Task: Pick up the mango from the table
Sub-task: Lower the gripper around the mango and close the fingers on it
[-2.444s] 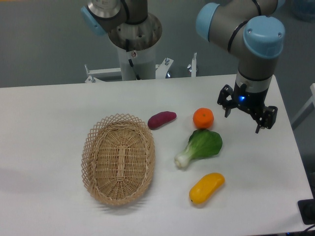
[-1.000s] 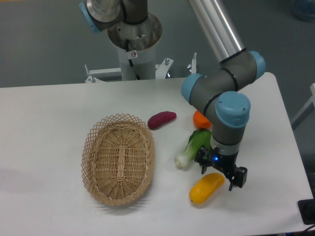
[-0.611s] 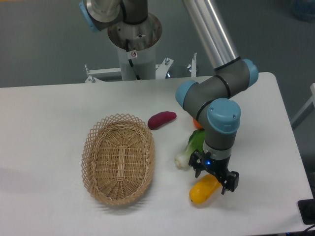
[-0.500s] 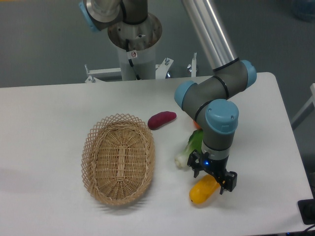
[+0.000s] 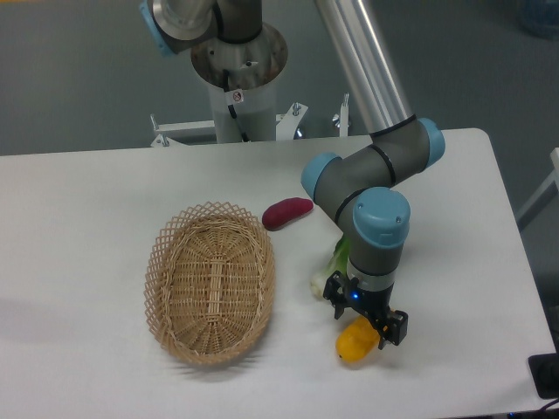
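Presently, my gripper [image 5: 365, 323] stood low over mango [image 5: 353, 342], fingers spread astride its upper end, not clenched. Mango lay on tabletop [image 5: 87, 262], front right, near greens [image 5: 336, 262]. Judged: straddle placed for closing across narrow width.

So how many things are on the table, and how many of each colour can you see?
Yellow: 1, mango
Purple: 1, sweet potato
Green and white: 1, bok choy, mostly behind the arm
Tan: 1, basket
Total: 4 showing. The arm may hide more.
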`<state>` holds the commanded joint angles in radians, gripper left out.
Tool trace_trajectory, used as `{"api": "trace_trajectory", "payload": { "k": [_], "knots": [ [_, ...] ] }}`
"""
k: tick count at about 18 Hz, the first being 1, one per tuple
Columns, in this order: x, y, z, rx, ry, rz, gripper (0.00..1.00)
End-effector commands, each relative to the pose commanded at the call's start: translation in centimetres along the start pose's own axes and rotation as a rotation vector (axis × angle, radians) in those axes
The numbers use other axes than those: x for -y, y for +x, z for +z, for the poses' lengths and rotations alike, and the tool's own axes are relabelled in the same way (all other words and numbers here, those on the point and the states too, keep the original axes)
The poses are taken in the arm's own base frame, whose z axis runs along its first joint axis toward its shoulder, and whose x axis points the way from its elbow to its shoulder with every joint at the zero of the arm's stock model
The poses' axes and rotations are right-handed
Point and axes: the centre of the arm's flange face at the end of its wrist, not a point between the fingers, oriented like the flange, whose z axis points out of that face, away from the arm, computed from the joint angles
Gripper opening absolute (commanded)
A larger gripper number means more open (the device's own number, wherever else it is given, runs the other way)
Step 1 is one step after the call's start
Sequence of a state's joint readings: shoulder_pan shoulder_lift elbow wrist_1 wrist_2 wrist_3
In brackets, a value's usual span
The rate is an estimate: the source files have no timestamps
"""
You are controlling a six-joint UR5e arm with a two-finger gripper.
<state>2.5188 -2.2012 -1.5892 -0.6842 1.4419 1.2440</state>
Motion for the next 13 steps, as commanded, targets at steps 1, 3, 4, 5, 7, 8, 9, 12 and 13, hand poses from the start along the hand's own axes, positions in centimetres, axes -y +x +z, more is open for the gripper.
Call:
{"api": "trace_trajectory", "payload": {
  "k": [1,3,4,5,7,8,9,12,13],
  "knots": [
    [0.01,0.07,0.46,-0.006,-0.003,0.001,1.0],
    [0.22,0.1,0.42,-0.003,-0.002,0.004,1.0],
    [0.21,0.12,0.52,-0.005,-0.002,0.004,1.0],
    [0.19,0.1,0.59,-0.003,-0.003,0.003,1.0],
    [0.13,-0.01,0.58,0.013,-0.007,0.004,0.96],
    [0.2,0.02,0.57,0.015,-0.009,0.007,0.92],
    [0.09,-0.03,0.56,0.016,-0.011,0.006,0.89],
    [0.11,-0.1,0.51,0.018,-0.012,0.009,0.74],
    [0.12,-0.11,0.41,0.019,-0.012,0.009,0.72]
  ]
}}
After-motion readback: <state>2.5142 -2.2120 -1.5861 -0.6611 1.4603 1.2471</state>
